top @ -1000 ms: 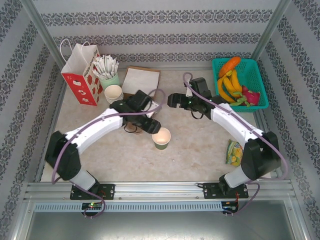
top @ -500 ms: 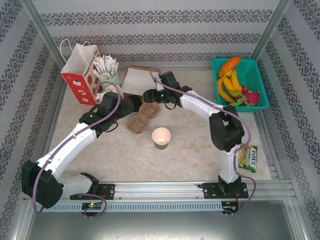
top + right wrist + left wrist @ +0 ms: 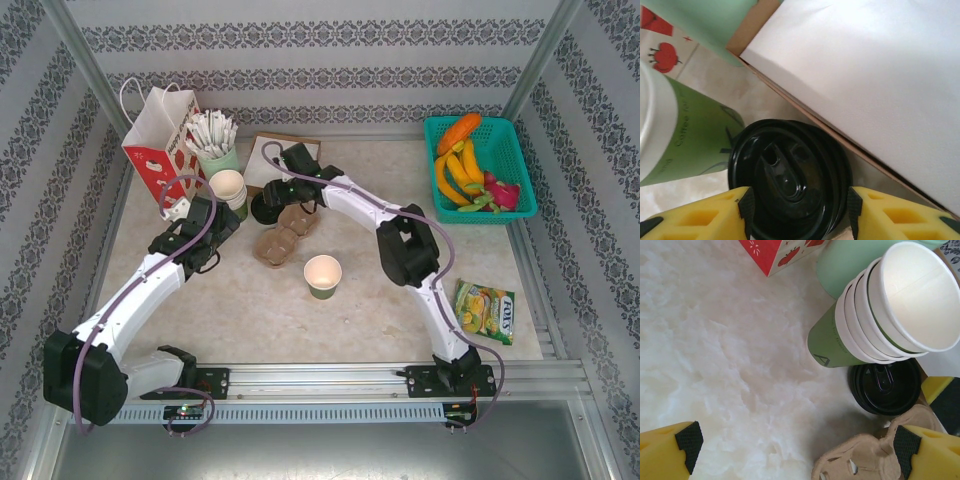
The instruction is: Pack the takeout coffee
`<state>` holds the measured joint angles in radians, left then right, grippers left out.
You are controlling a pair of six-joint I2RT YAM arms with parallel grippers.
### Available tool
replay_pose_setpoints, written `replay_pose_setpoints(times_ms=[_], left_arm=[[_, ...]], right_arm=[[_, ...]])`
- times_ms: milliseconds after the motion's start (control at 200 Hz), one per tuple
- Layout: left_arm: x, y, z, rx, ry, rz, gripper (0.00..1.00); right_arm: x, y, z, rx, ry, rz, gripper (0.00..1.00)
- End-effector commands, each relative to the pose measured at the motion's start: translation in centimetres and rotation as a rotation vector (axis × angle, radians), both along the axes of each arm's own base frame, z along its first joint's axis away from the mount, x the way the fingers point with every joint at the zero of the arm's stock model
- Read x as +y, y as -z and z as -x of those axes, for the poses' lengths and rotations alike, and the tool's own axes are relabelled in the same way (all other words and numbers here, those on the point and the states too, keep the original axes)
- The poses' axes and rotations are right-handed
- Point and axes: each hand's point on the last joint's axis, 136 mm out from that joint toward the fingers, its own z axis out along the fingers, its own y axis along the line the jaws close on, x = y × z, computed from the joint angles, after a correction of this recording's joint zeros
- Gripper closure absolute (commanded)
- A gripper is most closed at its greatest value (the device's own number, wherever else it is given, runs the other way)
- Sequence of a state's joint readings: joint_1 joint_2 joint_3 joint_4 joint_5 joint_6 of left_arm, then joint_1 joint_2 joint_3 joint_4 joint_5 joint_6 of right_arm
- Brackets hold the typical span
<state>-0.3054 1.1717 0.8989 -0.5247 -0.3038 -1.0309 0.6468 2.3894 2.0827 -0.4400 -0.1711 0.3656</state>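
From above, we see the right arm stretched far across the table (image 3: 400, 320) to the back left. The right gripper (image 3: 268, 206) is down between the cups (image 3: 228, 187) and the carrier (image 3: 285, 232), and we can make out the black lids beside it from up here. The right wrist camera gives a closer look. There's the stack of lids, sitting below the yellow fingers of the right gripper (image 3: 800, 212). The black pads (image 3: 746, 206) are still closing, so we don't call it clamped on the lids. The left wrist view gives a wider angle: the stack of lids lies on the table just below the leaning cups (image 3: 875, 325) and just above the carrier (image 3: 865, 460), with a right finger (image 3: 942, 405) near it. The left gripper (image 3: 795, 445) is spread wide with nothing between its tips, and from above it (image 3: 212, 222) sits left of the carrier. On top of the stack is a round, glossy black lid with a sip hole and a raised tab, with only more lids beneath it. The carrier is cut off by the frame's bottom edge. The bag (image 3: 785, 252) and the paper (image 3: 875, 85) are only partly in shot.
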Motion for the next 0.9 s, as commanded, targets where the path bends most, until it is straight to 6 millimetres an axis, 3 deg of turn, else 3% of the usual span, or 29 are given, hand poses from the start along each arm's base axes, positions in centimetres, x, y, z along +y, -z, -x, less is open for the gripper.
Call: replay_pose_setpoints(times_ms=[0, 505, 644, 894], left_arm=[[0.8, 0.4, 0.5, 0.019, -0.037, -0.006, 0.0], [0.8, 1.0, 0.4, 0.05, -0.021, -0.007, 0.0], [0.7, 1.1, 0.3, 0.057, -0.011, -0.008, 0.0], [0.5, 1.3, 0.2, 0.065, 0.001, -0.005, 0.0]], right_arm=[[-0.7, 1.5, 0.1, 0.0, 0.018, 0.126, 0.48], [-0.1, 3.3, 0.2, 0.011, -0.002, 0.167, 0.58], [0.2, 3.8, 0.1, 0.015, -0.008, 0.173, 0.66], [0.1, 1.9, -0.5, -0.041, -0.002, 0.181, 0.73]])
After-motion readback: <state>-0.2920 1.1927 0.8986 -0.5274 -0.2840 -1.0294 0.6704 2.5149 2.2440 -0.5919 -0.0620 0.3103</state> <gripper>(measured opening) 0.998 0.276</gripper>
